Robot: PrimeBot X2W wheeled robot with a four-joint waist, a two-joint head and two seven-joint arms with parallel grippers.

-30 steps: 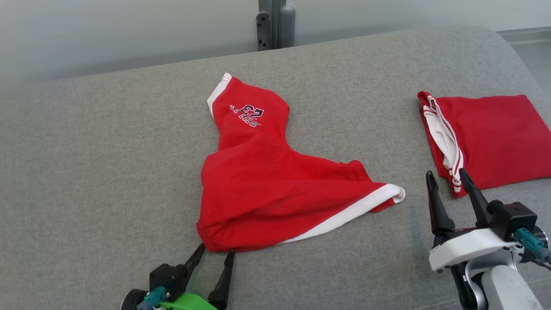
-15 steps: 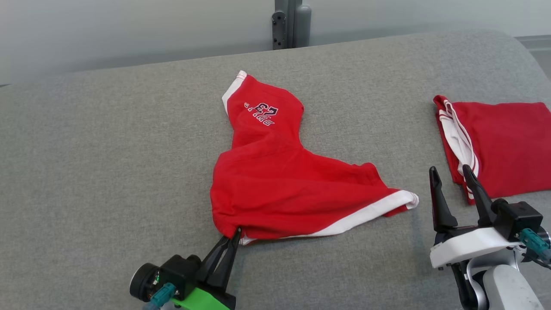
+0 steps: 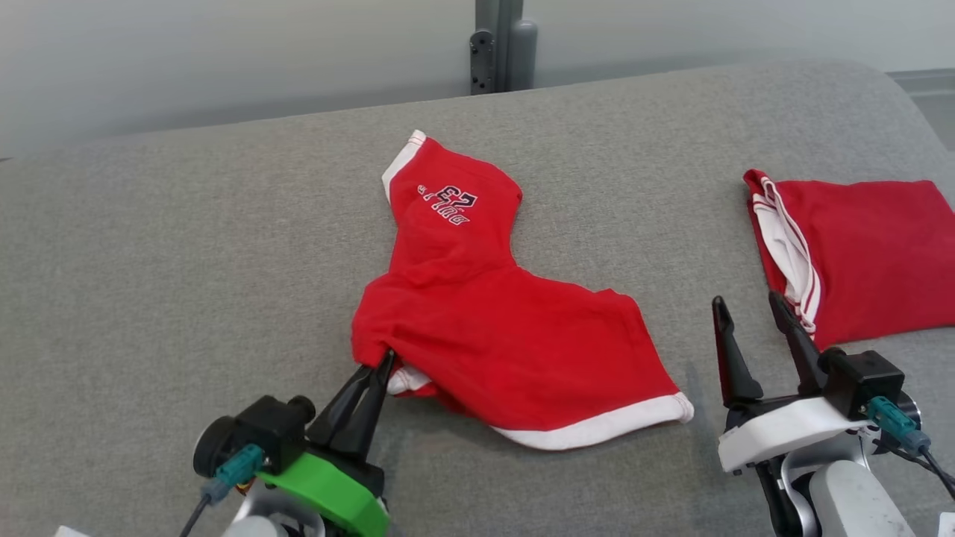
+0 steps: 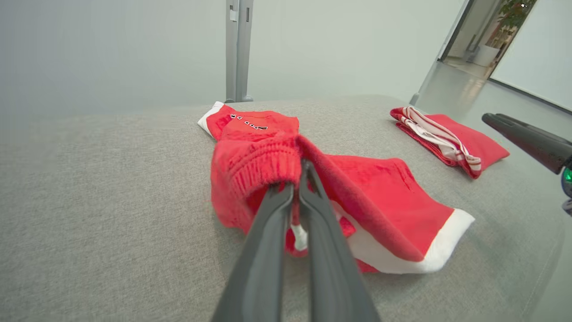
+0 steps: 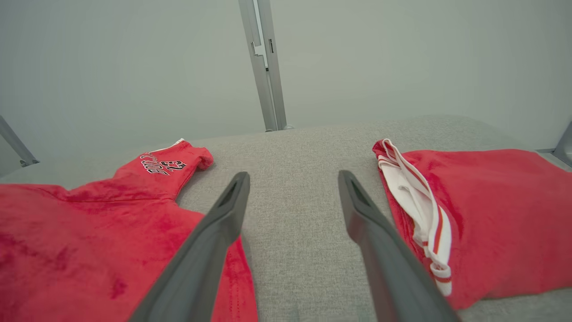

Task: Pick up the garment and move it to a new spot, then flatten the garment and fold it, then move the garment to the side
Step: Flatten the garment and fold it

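**Near left:** the left pincer (image 3: 382, 362) is pressed fully closed on the ribbed near-left corner of the red shorts (image 3: 507, 335). The cloth bunches over its dark tips, and the left wrist view shows the same pinch, the left pincer (image 4: 297, 181) biting into the shorts (image 4: 380, 197).

**Near right:** the right pincer (image 3: 748, 304) stands wide open and empty over the bare grey counter (image 3: 149, 261).

**Middle:** from the held corner the shorts spread away to the far and right. One leg runs rightward and ends in a white hem (image 3: 597, 431), whose loose end lies just left of the right pincer. The other leg points far, with its number print (image 3: 446, 203) facing up. In the right wrist view, the right pincer (image 5: 292, 176) opens onto bare counter, with the shorts (image 5: 67, 241) on one side and a folded red cloth (image 5: 491, 214) on the other.

The pick-up step looks barely begun, since most of the shorts lie flat. The left arm has the only hold. The right arm is nearer the hem end, and a two-point lift would likely send it left.

**Far:** a grey post (image 3: 496, 45) rises behind the counter.
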